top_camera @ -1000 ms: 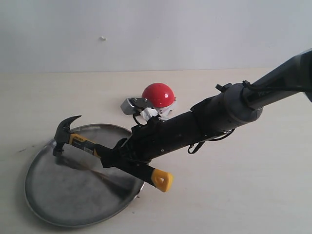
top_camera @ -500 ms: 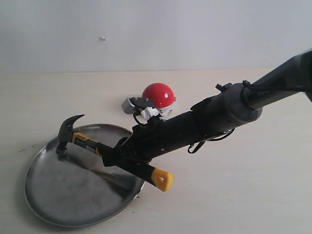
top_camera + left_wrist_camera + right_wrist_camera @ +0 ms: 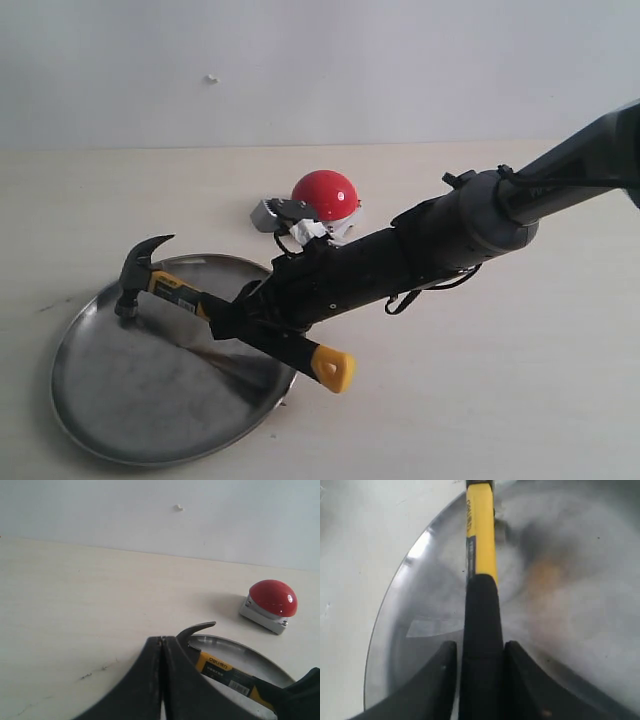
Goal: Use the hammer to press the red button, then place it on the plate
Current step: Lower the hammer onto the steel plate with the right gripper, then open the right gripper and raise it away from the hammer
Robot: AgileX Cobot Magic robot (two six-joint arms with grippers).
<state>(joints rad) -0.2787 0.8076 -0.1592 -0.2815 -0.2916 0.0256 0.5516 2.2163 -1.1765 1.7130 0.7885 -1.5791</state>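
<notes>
The hammer (image 3: 175,292) slants over the silver plate (image 3: 150,400), its dark head (image 3: 138,268) down at the plate's far left rim and its yellow looped end (image 3: 335,369) past the near right rim. My right gripper (image 3: 225,320) is shut on the black grip (image 3: 481,620), a finger on either side. The red button (image 3: 325,195) sits on its grey base behind the plate, apart from the hammer. In the left wrist view my left gripper (image 3: 162,640) is shut on nothing, with the hammer's claw (image 3: 197,628), plate rim (image 3: 240,647) and button (image 3: 273,597) beyond it.
The right arm (image 3: 460,235) stretches from the right edge across the light wooden table (image 3: 500,400). A small grey-and-white part (image 3: 268,216) of the arm shows just left of the button's base. A pale wall (image 3: 300,70) backs the table.
The hammer head has shifted slightly right, settling at the plate's rim. The right gripper keeps its hold. Almost no motion in the last half second.
</notes>
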